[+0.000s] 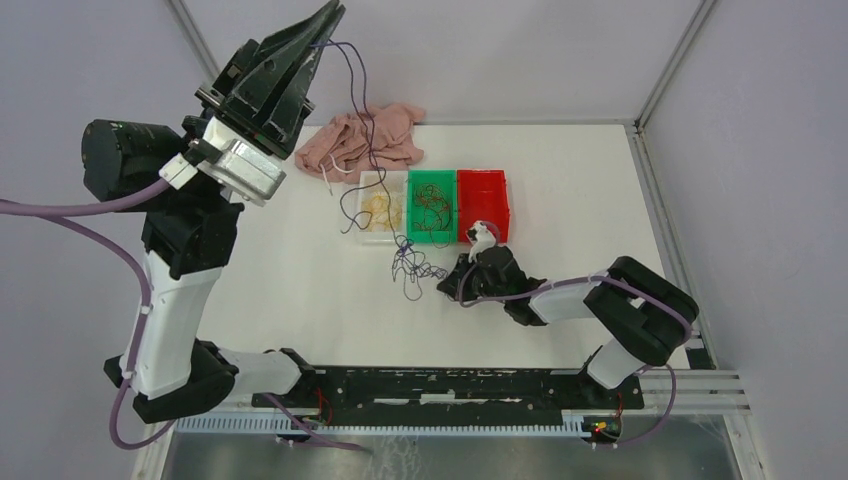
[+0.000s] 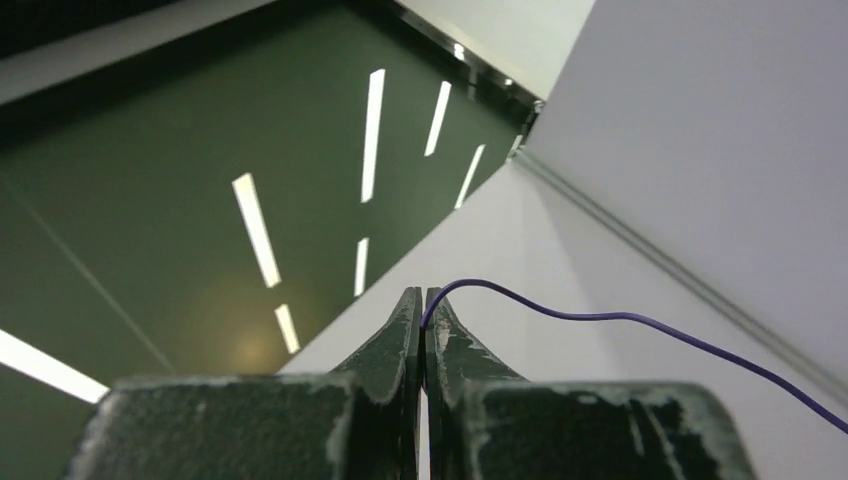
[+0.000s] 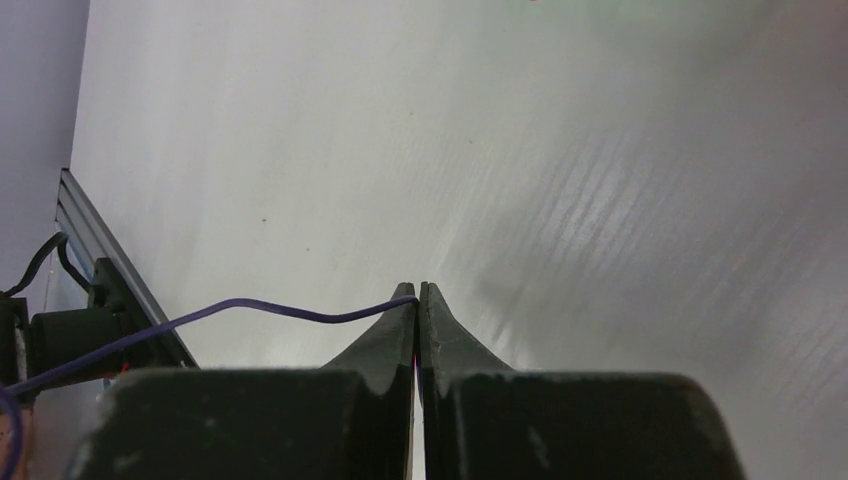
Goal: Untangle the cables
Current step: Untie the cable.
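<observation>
My left gripper is raised high at the back left and is shut on a purple cable partway along. In the left wrist view the cable leaves the closed tips to the right. The cable hangs down over the bins to a small purple tangle on the table. My right gripper is low on the table just right of that tangle. It is shut on a purple cable strand, which leaves its closed tips to the left.
A clear bin holds yellow cables and a green bin holds brownish cables. A red bin stands to their right. A pink garment with a white drawstring lies behind them. The enclosure walls stand close at the back and sides.
</observation>
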You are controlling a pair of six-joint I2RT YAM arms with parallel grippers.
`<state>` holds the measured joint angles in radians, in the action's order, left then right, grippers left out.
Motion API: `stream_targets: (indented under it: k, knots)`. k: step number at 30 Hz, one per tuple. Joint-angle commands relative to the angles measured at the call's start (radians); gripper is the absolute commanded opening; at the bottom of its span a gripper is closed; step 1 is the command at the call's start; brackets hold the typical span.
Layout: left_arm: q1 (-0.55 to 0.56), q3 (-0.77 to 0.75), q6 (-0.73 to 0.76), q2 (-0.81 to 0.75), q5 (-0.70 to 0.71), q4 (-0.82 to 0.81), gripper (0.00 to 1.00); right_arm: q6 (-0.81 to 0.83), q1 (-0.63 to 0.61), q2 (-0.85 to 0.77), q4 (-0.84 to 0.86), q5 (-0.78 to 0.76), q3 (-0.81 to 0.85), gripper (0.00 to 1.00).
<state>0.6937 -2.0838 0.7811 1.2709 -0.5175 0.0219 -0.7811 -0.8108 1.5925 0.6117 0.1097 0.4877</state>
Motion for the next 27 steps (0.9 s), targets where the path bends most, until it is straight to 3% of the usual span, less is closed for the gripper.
stream_targets:
  k: [1, 10, 17, 22, 24, 26, 27]
  knots:
    - [0.003, -0.032, 0.206, 0.026, 0.113, -0.203, 0.03, -0.021, -0.001, 0.020, -0.020, -0.080, -0.030, 0.00]
    - [0.004, -0.459, 0.470, 0.261, 0.271, -0.295, 0.03, -0.119, -0.002, -0.051, -0.347, -0.369, -0.066, 0.01]
    - [0.004, -0.466, 0.634, 0.297, 0.276, -0.425, 0.03, -0.243, -0.013, -0.130, -0.613, -0.562, -0.065, 0.00]
    - [0.003, -0.462, 0.616, 0.297, 0.362, -0.416, 0.03, -0.350, -0.013, -0.234, -0.729, -0.663, -0.104, 0.02]
    - [0.004, -0.410, 0.559, 0.269, 0.407, -0.382, 0.03, -0.324, -0.013, -0.272, -0.657, -0.634, -0.136, 0.10]
    - [0.004, -0.304, 0.461, 0.209, 0.438, -0.335, 0.03, -0.207, -0.013, -0.288, -0.521, -0.545, -0.145, 0.27]
    - [0.004, -0.078, 0.286, 0.095, 0.412, -0.271, 0.03, 0.004, -0.013, -0.323, -0.427, -0.344, -0.072, 0.46]
